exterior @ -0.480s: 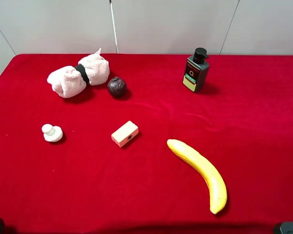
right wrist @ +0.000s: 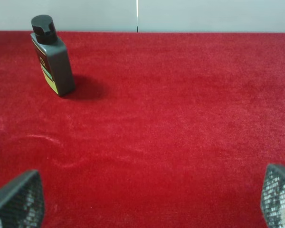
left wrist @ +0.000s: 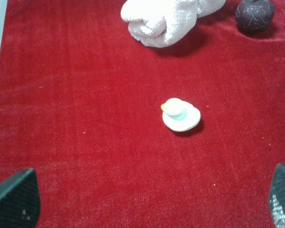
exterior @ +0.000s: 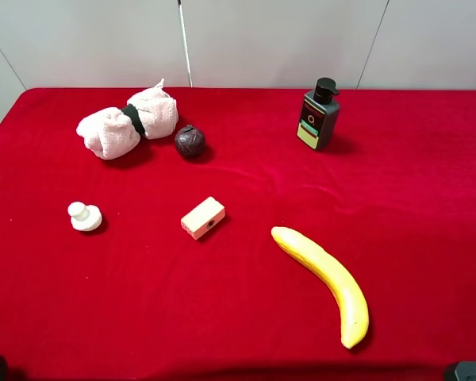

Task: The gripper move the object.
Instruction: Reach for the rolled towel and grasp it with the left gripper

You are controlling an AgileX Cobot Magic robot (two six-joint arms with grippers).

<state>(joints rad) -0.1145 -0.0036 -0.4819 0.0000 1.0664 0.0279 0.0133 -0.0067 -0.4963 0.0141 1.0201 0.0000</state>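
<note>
The red-clothed tabletop (exterior: 428,238) fills the high view, and places below are read from its middle as on a clock.

The yellow banana (exterior: 325,282) lies at 5 o'clock, its stalk end toward the middle and its curve running out to the near edge.

The towel (exterior: 111,131) lies at 10 o'clock, near the far edge. It is pale pink and soft, rolled into a bundle and cinched about its middle by a black band (exterior: 133,119), so that it bulges into two lobes, with a small corner of cloth sticking up at the far one. Nothing grips it, and it rests on the cloth.

The dark grey pump bottle (exterior: 318,117) stands upright at 1 o'clock with a black pump head. Its front label has a red panel with a ring mark above a pale green one, and the writing is too small to read. Whether anything is inside cannot be told.

A cream block (exterior: 203,217) with a small dark hole in one face lies just toward 8 o'clock. A dark, wrinkled ball (exterior: 190,141) sits at 11 o'clock, just beside the towel's 4 o'clock side. A small white knob-shaped figure (exterior: 85,216) sits at 9 o'clock.

The left tool (left wrist: 147,202) is spread wide and holds nothing, above bare cloth on the near side of the figure. The right tool (right wrist: 147,197) is likewise spread and empty, well apart from the bottle.
</note>
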